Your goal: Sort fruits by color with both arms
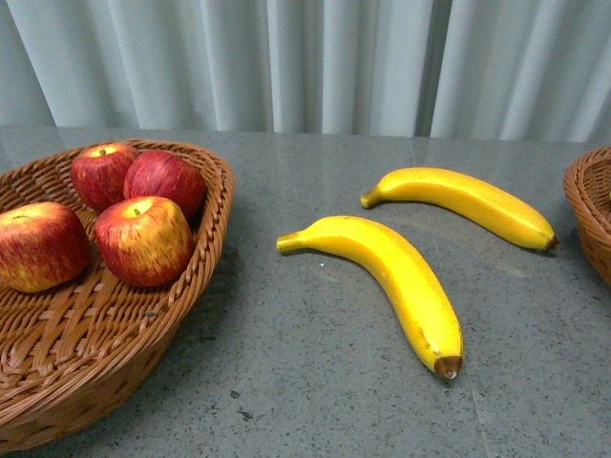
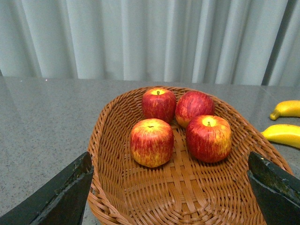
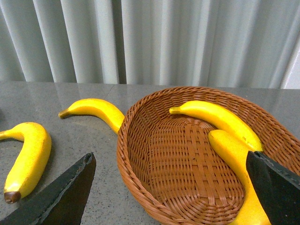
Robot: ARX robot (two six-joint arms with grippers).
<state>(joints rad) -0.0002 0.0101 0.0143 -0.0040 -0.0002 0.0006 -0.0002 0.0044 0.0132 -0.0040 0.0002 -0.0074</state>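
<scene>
Four apples (image 1: 143, 239) already sit together in the left basket (image 1: 221, 191) at the left edge of the surface (image 1: 315, 382). Two bananas (image 3: 220, 117) lie in the right basket (image 3: 187, 150) at the right edge. Left to sort are the near banana (image 1: 391, 277) and the far banana (image 1: 468, 200), out on the surface between the baskets, close together but apart.

The left pincer (image 2: 169, 157) and the right pincer (image 3: 171, 156) are both spread wide and hold nothing, each facing its own basket.

The likeliest trouble is the grip: a smooth, curved banana taken near one end would probably swing or slip out (the middle looks safer). Reaching for one could also nudge its neighbour. A third banana lowered onto the two inside may catch the rim and roll back out. If both arms go to the middle together, they could foul each other.
</scene>
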